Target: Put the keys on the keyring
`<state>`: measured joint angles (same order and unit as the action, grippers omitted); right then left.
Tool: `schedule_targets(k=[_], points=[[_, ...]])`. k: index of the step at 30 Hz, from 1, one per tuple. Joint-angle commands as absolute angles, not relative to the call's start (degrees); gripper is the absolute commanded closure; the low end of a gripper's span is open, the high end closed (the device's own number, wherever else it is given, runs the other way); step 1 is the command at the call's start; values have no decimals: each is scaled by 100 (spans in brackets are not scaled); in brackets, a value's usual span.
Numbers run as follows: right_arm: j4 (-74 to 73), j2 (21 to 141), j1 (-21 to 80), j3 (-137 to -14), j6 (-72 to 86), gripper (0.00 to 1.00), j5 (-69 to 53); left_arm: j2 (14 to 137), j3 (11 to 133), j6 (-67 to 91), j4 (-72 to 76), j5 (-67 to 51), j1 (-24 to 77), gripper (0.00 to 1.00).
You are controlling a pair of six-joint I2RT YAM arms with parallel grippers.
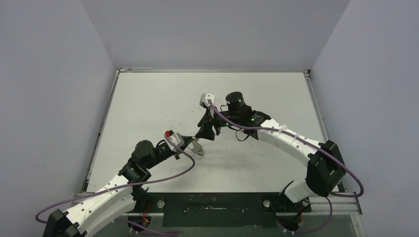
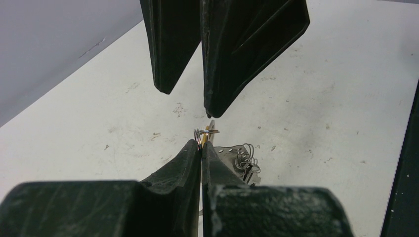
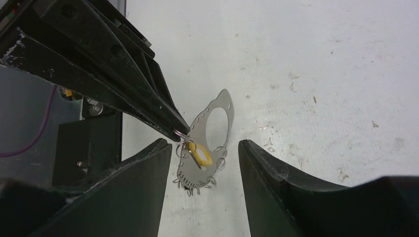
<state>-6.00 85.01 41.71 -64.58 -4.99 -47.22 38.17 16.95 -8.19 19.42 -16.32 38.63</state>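
Observation:
The keyring is a thin silvery loop with small rings along its edge. It hangs above the table between the two grippers. My left gripper is shut on one small ring at the keyring's edge. A yellow-headed key hangs at that same corner, just below the left fingertips. My right gripper is open, with one finger on each side of the keyring and key and touching neither. In the top view the left gripper and the right gripper meet at mid-table over the keyring.
The white tabletop is scuffed and bounded by grey walls. A purple cable loops along the left arm, and another runs along the right arm. The dark mounting rail lies at the near edge.

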Motion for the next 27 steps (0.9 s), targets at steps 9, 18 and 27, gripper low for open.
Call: schedule_targets(k=[9, 18, 27], points=[[-369, 9064, 4205, -6653, -526, 74, -5328, 3709, 1705, -798, 2440, -1705, 3856, 100], [-352, 9293, 4210, -6598, -569, 99, -5410, 3706, 1645, -731, 2595, -1668, 3857, 100], [-921, 9399, 4360, -6699, -984, 100, -5189, 3701, 1575, -665, 2777, -1606, 3858, 100]])
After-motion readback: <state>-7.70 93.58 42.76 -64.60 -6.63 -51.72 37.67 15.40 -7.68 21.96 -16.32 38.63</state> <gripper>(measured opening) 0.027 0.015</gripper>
